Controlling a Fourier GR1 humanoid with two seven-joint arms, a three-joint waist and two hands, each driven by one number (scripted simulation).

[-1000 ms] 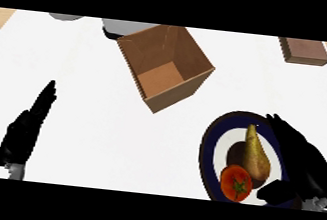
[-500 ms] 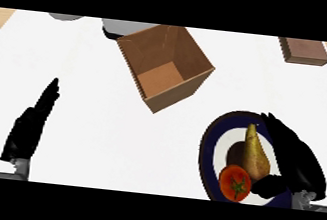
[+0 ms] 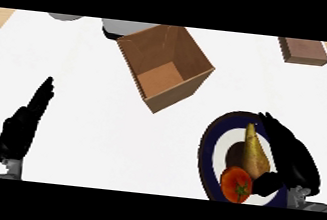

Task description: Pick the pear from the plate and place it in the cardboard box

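A white bench (image 3: 104,141) fills most of the view, with a strip of pale wood showing past its far corners. The pear (image 3: 254,150) lies on a dark-rimmed plate (image 3: 209,147) near the right front edge, stem end pointing away, beside a tomato (image 3: 236,185) on the same plate. The right robot hand (image 3: 293,157) sits against the pear's right side, fingers curved along it and thumb tucked in under it near the tomato. The left robot hand (image 3: 22,126) rests at the left, fingers straight and together. The open cardboard box (image 3: 165,67) stands well apart, toward the far middle; a brown block (image 3: 303,50) and grey vessels (image 3: 119,27) lie at the far edge.
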